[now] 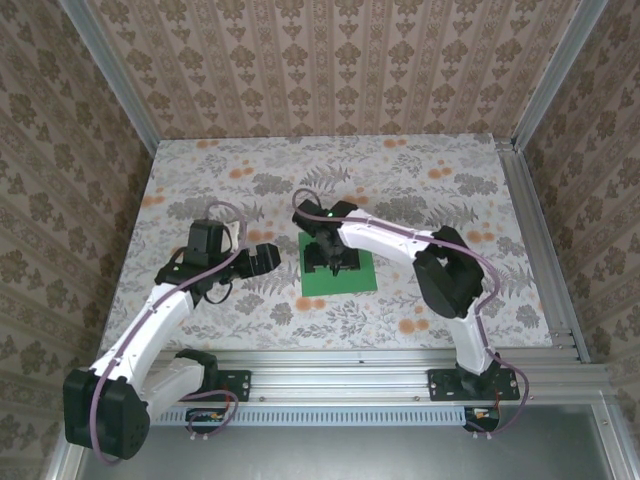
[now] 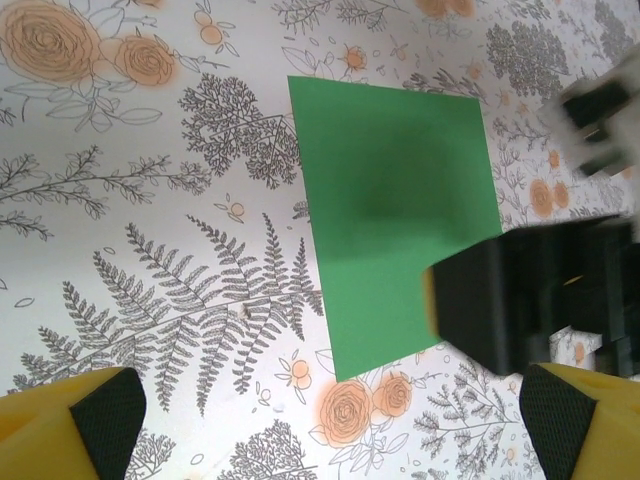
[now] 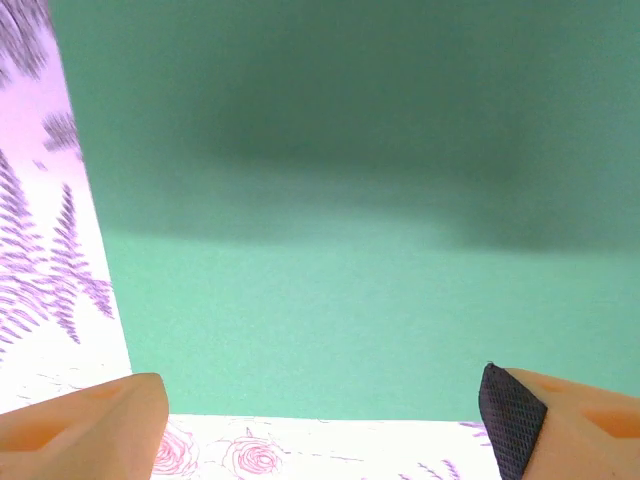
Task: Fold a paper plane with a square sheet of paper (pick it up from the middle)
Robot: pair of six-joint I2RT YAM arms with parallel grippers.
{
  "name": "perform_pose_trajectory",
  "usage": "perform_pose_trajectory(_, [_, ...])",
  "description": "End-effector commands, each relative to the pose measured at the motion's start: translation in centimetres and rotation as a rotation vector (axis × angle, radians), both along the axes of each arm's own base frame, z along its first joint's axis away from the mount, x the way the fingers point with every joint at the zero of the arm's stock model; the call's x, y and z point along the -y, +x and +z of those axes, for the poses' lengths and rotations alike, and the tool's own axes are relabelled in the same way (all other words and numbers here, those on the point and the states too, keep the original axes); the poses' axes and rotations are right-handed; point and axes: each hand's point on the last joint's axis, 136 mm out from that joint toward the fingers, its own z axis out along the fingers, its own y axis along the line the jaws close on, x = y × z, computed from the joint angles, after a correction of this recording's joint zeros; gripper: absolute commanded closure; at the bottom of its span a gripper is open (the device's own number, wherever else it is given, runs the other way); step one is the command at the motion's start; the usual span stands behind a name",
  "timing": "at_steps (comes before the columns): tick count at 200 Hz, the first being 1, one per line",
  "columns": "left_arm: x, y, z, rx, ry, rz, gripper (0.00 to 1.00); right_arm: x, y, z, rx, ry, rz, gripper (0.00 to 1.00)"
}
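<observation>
Near the middle of the table, the square sheet of paper [image 1: 360, 278] lay flat, unfolded. The right gripper [image 1: 330, 262] hovered over its middle, jaws wide; it should lower squarely and pinch gently at centre. The left gripper [image 1: 268, 258], also wide, hung just left of the sheet. The table was floral-printed; patterned wallpaper [image 1: 330, 60] rose beyond.

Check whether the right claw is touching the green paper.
Cannot tell. Right wrist view: the open right claw sits over the green paper, but neither a gap nor contact shows plainly.

top looks down; right wrist hovers close over paper [image 2: 395, 210]
</observation>
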Motion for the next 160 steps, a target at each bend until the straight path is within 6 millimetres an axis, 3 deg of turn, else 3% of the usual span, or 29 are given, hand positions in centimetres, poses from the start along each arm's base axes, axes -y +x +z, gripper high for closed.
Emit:
perform_pose_trajectory(1, [-0.1,-0.8,-0.5,-0.029,-0.022,0.008,0.00,2.9,1.3,1.7,0.063,-0.048,-0.071,0.12])
perform_pose_trajectory(54, [0.0,-0.7,-1.4,-0.054,-0.033,0.003,0.00,2.2,4.1,0.0,0.063,-0.075,-0.043,0.11])
perform_pose_trajectory(115, [-0.1,-0.7,-1.5,-0.055,-0.033,0.008,0.00,1.6,3.8,-3.4,0.019,-0.089,-0.047,0.13])
perform_pose_trajectory(160, [0.0,-0.5,-1.8,-0.058,-0.035,0.005,0.00,1.5,3.8,-4.5,0.009,-0.112,-0.044,0.14])
